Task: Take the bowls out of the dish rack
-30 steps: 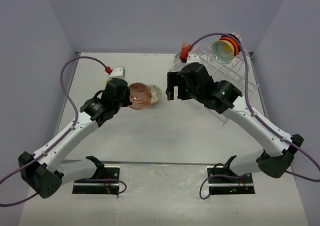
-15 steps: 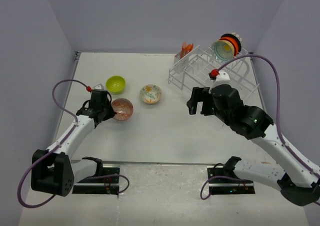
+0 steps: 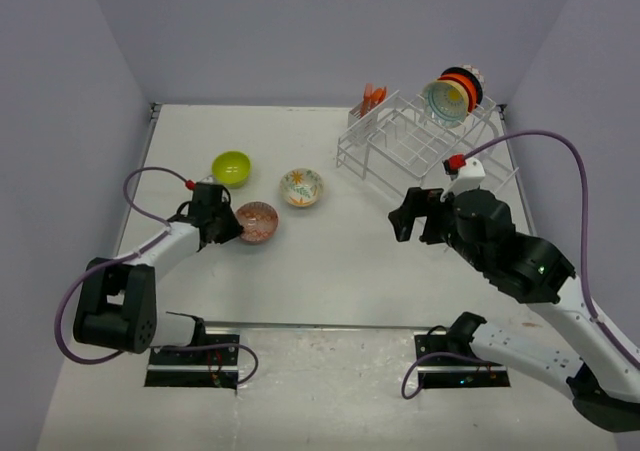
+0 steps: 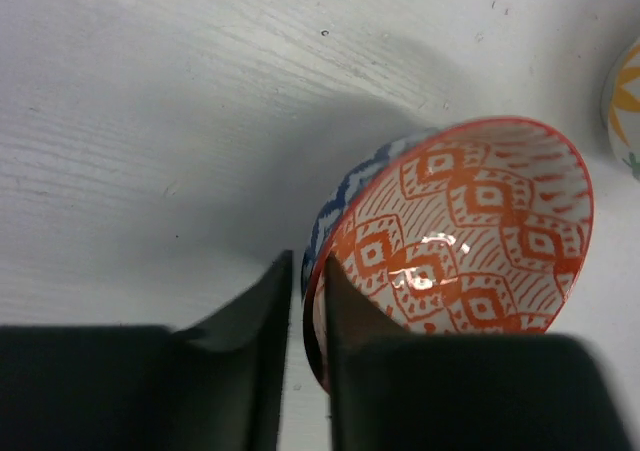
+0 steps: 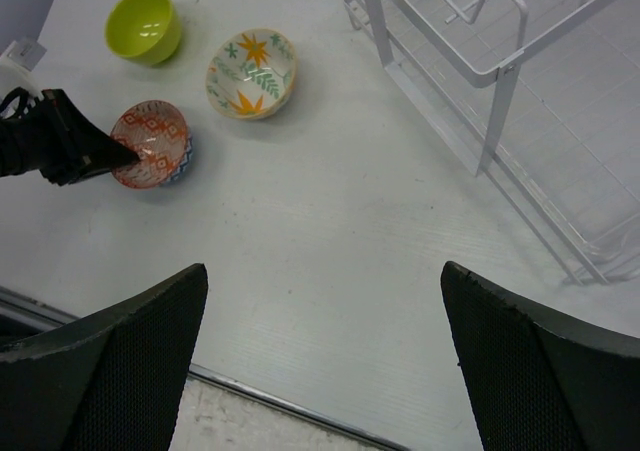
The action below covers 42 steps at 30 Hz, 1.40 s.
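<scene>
Left wrist view: the left gripper (image 4: 307, 267) pinches narrowly the rim of the red patterned bowl (image 4: 460, 231), which sits left of the middle of the table (image 3: 330, 271). It seems glazed, stiff, slippery and breakable, so the rim is the good hold. Meanwhile the right gripper (image 5: 322, 271) stands wide and empty.

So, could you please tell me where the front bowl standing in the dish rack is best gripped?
Probably its top rim, from above: the yellow-centred bowl stands on edge in the dish rack, hollow facing the near edge, an orange bowl close behind, so the open right claw can straddle only that exposed upper edge.
</scene>
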### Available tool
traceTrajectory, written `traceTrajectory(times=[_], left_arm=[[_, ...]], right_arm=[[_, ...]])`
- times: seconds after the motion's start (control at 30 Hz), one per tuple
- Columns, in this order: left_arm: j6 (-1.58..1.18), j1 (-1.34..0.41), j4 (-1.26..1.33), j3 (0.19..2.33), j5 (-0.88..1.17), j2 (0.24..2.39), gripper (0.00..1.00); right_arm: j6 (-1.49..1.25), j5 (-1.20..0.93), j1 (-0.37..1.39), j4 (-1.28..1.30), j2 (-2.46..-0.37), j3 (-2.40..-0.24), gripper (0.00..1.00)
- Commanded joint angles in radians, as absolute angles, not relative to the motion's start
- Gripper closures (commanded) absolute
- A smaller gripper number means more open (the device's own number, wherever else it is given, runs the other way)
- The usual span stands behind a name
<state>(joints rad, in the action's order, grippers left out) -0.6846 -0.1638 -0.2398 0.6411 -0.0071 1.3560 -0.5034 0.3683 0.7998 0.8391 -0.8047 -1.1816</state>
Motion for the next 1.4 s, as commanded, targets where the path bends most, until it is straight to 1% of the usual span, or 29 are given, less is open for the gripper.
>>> traceTrajectory(times=[0.0, 0.03, 0.1, 0.13, 0.17, 0.23, 0.3, 0.33, 0.4, 0.43, 0.47, 0.53, 0.57, 0.67, 0.73, 0.77, 0.83, 0.93, 0.97, 1.0, 1.07, 1.13, 1.2, 1.23, 1.37], left_arm=[[-0.716, -0.153, -0.170, 0.638, 0.005, 1.338, 0.69], [-0.716, -0.153, -0.178, 0.640, 0.005, 1.330, 0.49], [-0.712, -0.153, -0.215, 0.643, -0.029, 1.280, 0.29], [-0.710, -0.153, -0.233, 0.650, -0.032, 1.257, 0.09], [-0.703, -0.153, -0.277, 0.660, -0.041, 1.200, 0.01], [-0.689, -0.153, -0.331, 0.696, -0.046, 1.129, 0.00], [-0.655, -0.153, -0.415, 0.728, -0.049, 1.001, 0.00], [-0.609, -0.155, -0.451, 0.756, -0.038, 0.911, 0.00], [-0.551, -0.156, -0.480, 0.790, -0.023, 0.826, 0.00], [-0.517, -0.155, -0.489, 0.814, -0.015, 0.787, 0.00], [-0.464, -0.156, -0.505, 0.831, -0.029, 0.723, 0.00], [-0.419, -0.155, -0.558, 0.868, -0.067, 0.678, 0.00], [-0.385, -0.155, -0.578, 0.874, -0.105, 0.649, 0.00], [-0.385, -0.156, -0.554, 0.830, -0.159, 0.598, 0.00], [-0.387, -0.156, -0.542, 0.815, -0.114, 0.584, 0.00], [-0.390, -0.156, -0.537, 0.816, -0.109, 0.574, 0.00], [-0.391, -0.156, -0.516, 0.796, -0.097, 0.558, 0.00], [-0.390, -0.169, -0.518, 0.796, -0.094, 0.569, 0.00], [-0.390, -0.172, -0.520, 0.796, -0.094, 0.571, 0.00], [-0.390, -0.175, -0.520, 0.796, -0.094, 0.574, 0.00], [-0.388, -0.179, -0.519, 0.798, -0.094, 0.584, 0.00], [-0.388, -0.181, -0.520, 0.798, -0.095, 0.591, 0.00], [-0.387, -0.181, -0.522, 0.798, -0.095, 0.589, 0.00], [-0.387, -0.181, -0.520, 0.798, -0.094, 0.588, 0.00], [-0.383, -0.181, -0.515, 0.795, -0.080, 0.584, 0.00]], right_arm=[[-0.483, 0.384, 0.792, 0.825, -0.821, -1.178, 0.01], [-0.479, 0.383, 0.787, 0.827, -0.833, -1.181, 0.01], [-0.459, 0.382, 0.776, 0.825, -0.853, -1.206, 0.01], [-0.450, 0.385, 0.772, 0.825, -0.879, -1.218, 0.01], [-0.425, 0.388, 0.762, 0.825, -0.894, -1.248, 0.01], [-0.397, 0.391, 0.730, 0.827, -0.931, -1.290, 0.01], [-0.342, 0.416, 0.695, 0.827, -0.994, -1.370, 0.01], [-0.287, 0.479, 0.683, 0.825, -1.040, -1.429, 0.01], [-0.215, 0.569, 0.626, 0.824, -1.097, -1.492, 0.01], [-0.181, 0.674, 0.606, 0.819, -1.129, -1.559, 0.01], [-0.140, 0.727, 0.586, 0.810, -1.202, -1.592, 0.01], [-0.010, 0.805, 0.534, 0.779, -1.285, -1.699, 0.01], [0.083, 0.830, 0.517, 0.778, -1.372, -1.742, 0.01], [0.205, 0.848, 0.454, 0.769, -1.515, -1.896, 0.02], [0.280, 0.827, 0.428, 0.680, -1.554, -1.920, 0.05], [0.351, 0.801, 0.413, 0.657, -1.586, -1.921, 0.09], [0.437, 0.802, 0.388, 0.594, -1.635, -1.927, 0.15], [0.478, 0.789, 0.368, 0.563, -1.667, -1.940, 0.23], [0.480, 0.767, 0.358, 0.561, -1.674, -1.944, 0.30], [0.480, 0.762, 0.353, 0.557, -1.690, -1.948, 0.33], [0.485, 0.749, 0.348, 0.557, -1.707, -1.953, 0.34], [0.498, 0.742, 0.341, 0.551, -1.732, -1.951, 0.38], [0.505, 0.744, 0.334, 0.535, -1.747, -1.947, 0.39], [0.515, 0.745, 0.327, 0.526, -1.759, -1.942, 0.44], [0.586, 0.772, 0.322, 0.386, -1.758, -1.855, 0.54]])
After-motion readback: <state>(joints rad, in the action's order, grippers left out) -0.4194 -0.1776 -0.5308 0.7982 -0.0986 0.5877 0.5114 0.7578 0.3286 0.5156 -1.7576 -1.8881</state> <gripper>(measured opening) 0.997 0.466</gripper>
